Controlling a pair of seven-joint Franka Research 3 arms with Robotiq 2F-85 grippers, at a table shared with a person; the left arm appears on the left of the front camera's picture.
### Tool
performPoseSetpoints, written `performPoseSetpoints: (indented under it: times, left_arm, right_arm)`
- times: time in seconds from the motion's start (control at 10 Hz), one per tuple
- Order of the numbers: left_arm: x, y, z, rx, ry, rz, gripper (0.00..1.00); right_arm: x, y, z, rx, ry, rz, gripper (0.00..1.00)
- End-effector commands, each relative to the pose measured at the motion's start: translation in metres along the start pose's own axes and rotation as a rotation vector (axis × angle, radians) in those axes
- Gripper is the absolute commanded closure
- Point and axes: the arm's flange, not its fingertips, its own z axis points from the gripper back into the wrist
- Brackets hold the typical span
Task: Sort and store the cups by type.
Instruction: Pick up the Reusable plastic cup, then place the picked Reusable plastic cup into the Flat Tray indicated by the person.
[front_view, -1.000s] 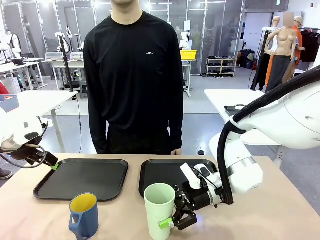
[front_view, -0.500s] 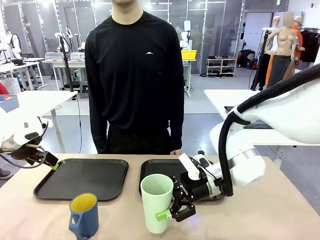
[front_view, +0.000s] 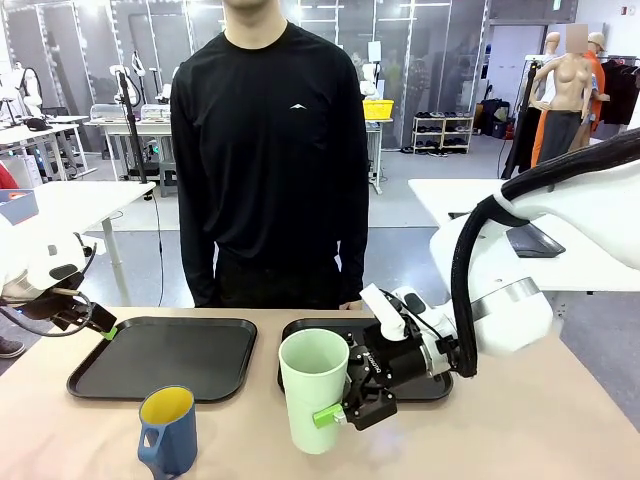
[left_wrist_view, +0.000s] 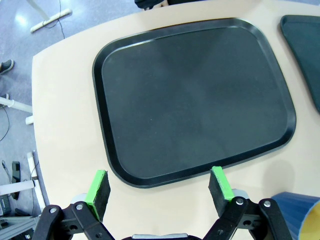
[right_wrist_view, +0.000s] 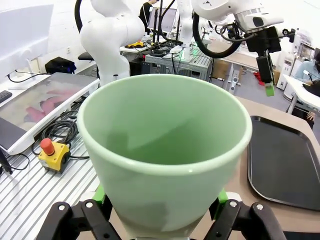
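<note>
Right claw (front_view: 335, 410) was clamped on the lower part of the mint-green tumbler (front_view: 312, 385), one green pad (front_view: 322, 416) pressed to the near side of its wall. The tumbler was held in the air over the front middle of the counter (front_view: 520, 430), mouth up and leaning slightly, just in front of the right tray (front_view: 330, 325). Its base cleared the counter. From the right wrist camera the tumbler (right_wrist_view: 165, 150) sat between the two fingers of that claw (right_wrist_view: 162, 202).

Blue mug (front_view: 167, 430), yellow inside, stood upright on the counter at front left, just in front of the left tray (front_view: 165, 357), handle toward the robot.

Left claw (front_view: 100, 328) hung spread wide and holding nothing over the left tray's outer edge. Its wrist camera showed both pads (left_wrist_view: 100, 187) apart above the tray (left_wrist_view: 195, 95) rim.

A person (front_view: 268, 150) in black stood at the far side.
</note>
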Motion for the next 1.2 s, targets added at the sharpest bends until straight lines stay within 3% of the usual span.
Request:
performPoseSetpoints:
  times: [0.0, 1.1]
  left_arm:
    - [-0.0007, 0.0018, -0.0003, -0.004, 0.002, 0.004, 0.00]
    - [-0.0007, 0.0018, -0.0003, -0.004, 0.002, 0.004, 0.00]
  right_arm:
    - [-0.0035, -0.0048, -0.0008, 0.001, -0.005, -0.001, 0.58]
    - [-0.0035, -0.0048, -0.0008, 0.001, -0.005, -0.001, 0.58]
